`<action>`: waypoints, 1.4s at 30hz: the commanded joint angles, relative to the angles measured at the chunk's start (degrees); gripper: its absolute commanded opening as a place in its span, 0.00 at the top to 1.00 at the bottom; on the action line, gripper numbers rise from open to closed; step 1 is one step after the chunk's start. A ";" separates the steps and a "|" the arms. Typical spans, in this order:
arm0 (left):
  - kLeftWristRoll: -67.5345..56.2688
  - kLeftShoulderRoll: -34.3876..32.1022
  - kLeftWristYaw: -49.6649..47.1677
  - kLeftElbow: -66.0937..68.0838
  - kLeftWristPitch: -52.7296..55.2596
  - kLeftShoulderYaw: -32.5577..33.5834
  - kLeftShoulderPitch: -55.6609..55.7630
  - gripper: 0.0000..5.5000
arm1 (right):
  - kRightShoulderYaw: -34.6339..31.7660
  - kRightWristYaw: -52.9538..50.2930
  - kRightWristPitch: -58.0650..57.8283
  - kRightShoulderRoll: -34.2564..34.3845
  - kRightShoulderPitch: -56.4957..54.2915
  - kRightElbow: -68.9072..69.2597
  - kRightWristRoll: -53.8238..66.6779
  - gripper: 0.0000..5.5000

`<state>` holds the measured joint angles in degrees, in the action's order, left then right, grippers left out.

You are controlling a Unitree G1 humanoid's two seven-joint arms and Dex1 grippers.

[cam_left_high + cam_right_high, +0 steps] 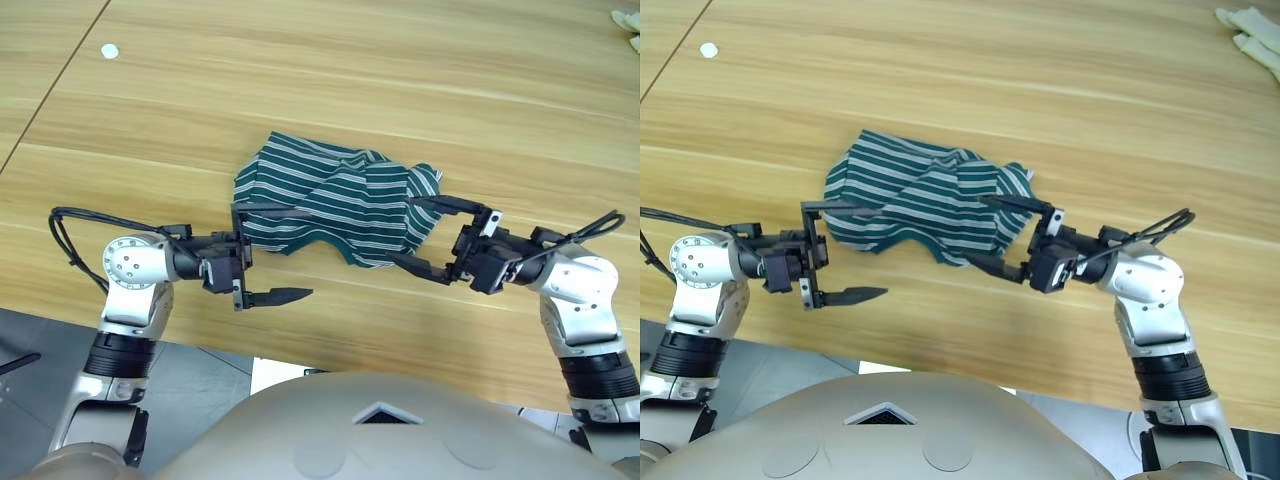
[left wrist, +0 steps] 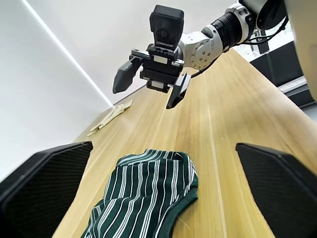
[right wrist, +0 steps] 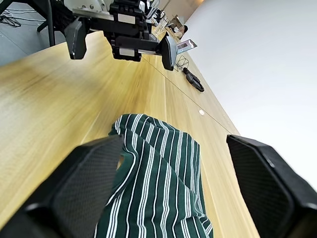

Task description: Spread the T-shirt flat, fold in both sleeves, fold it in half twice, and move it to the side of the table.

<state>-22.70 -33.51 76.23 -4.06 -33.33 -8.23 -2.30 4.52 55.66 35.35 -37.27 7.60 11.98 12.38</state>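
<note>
Wooden desk (image 1: 420,80) runs wide. Nearest, the left gripper (image 1: 300,252) and right gripper (image 1: 405,230) gape wide, empty, flanking the crumpled T-shirt (image 1: 340,200) mid-desk. Pinching several bunched layers together would likely drag the heap rather than spread it flat.

The T-shirt (image 1: 335,205) is dark green with thin white stripes. It lies crumpled in a bunched heap with overlapping folds on the bench (image 1: 400,80), toward its 6 o'clock edge. One narrower end points toward 3 o'clock.
</note>
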 commanded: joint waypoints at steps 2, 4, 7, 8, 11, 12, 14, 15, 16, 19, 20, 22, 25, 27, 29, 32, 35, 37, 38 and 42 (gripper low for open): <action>0.52 -1.56 1.01 1.74 -0.88 -0.65 1.05 0.02 | -0.17 0.10 0.27 -1.52 0.13 0.50 0.60 0.30; 0.81 -1.70 0.99 2.30 -1.09 -0.86 1.24 0.02 | -0.19 0.01 0.28 -1.61 0.21 0.36 0.42 0.30; 1.07 -1.66 0.57 2.68 -1.86 -0.70 1.30 0.02 | -0.18 -0.23 -0.16 -1.72 0.18 0.39 0.06 0.30; 1.14 -1.60 0.47 2.88 -2.10 -0.66 1.40 0.02 | -0.20 -0.33 -0.43 -1.77 0.15 0.36 -0.12 0.30; 2.37 -1.48 -0.24 4.07 -2.95 -0.65 1.94 0.02 | -0.08 -0.36 -0.67 -2.05 0.11 0.19 -0.63 0.30; 2.83 -1.47 -0.46 4.45 -3.21 -0.67 2.10 0.02 | -0.03 -0.38 -0.63 -2.19 0.12 0.21 -0.71 0.30; 3.22 -1.59 -0.75 4.81 -3.52 -0.82 2.25 0.02 | 0.03 -0.41 -0.38 -2.46 0.13 0.34 -0.79 0.30; 3.30 -1.67 -0.88 4.83 -3.56 -0.89 2.28 0.02 | 0.05 -0.37 -0.16 -2.57 0.14 0.40 -0.81 0.30; 3.35 -1.74 -0.97 4.84 -3.57 -0.94 2.29 0.02 | 0.07 -0.31 0.15 -2.65 0.14 0.41 -0.88 0.30; 3.52 -1.96 -1.24 4.85 -3.32 -0.97 2.27 0.02 | 0.12 -0.41 2.01 -2.73 -0.01 -0.41 -2.04 0.30; 3.58 -2.06 -1.36 4.87 -3.06 -0.93 2.26 0.02 | 0.17 -0.49 2.22 -2.75 -0.04 -0.64 -2.29 0.30; 3.67 -2.27 -1.52 4.85 -2.57 -0.90 2.23 0.02 | 0.45 -0.43 2.02 -2.92 -0.11 -0.80 -2.41 0.30; 3.72 -2.55 -1.76 4.75 -2.07 -0.98 2.22 0.02 | 0.72 -0.51 2.09 -3.08 -0.17 -0.95 -2.30 0.30; 3.78 -2.68 -1.95 4.65 -1.93 -1.05 2.19 0.02 | 0.80 -0.53 2.11 -3.20 -0.14 -0.94 -2.25 0.30; 3.80 -2.86 -2.10 4.50 -1.82 -1.21 2.17 0.02 | 0.89 -0.47 2.15 -3.31 -0.12 -0.93 -2.07 0.30; 3.88 -3.09 -2.29 4.44 -1.70 -1.36 2.17 0.02 | 1.00 -0.42 2.16 -3.41 -0.13 -0.99 -2.08 0.30; 3.91 -3.23 -2.42 4.37 -1.59 -1.51 2.27 0.02 | 1.11 -0.42 2.23 -3.50 -0.03 -1.08 -2.16 0.30; 3.89 -3.31 -2.44 4.30 -1.51 -1.62 2.33 0.02 | 1.16 -0.41 2.34 -3.57 0.03 -1.17 -2.17 0.30; 3.89 -3.36 -2.50 4.26 -1.48 -1.69 2.37 0.02 | 1.17 -0.40 2.36 -3.61 0.02 -1.19 -2.15 0.30; 3.92 -3.51 -2.73 4.06 -1.45 -1.87 2.38 0.02 | 1.30 -0.29 2.56 -3.78 0.00 -1.42 -2.18 0.30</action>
<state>-19.47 -36.15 73.87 0.66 -35.35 -9.77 -0.55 5.49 55.10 37.57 -39.90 7.72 10.84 10.20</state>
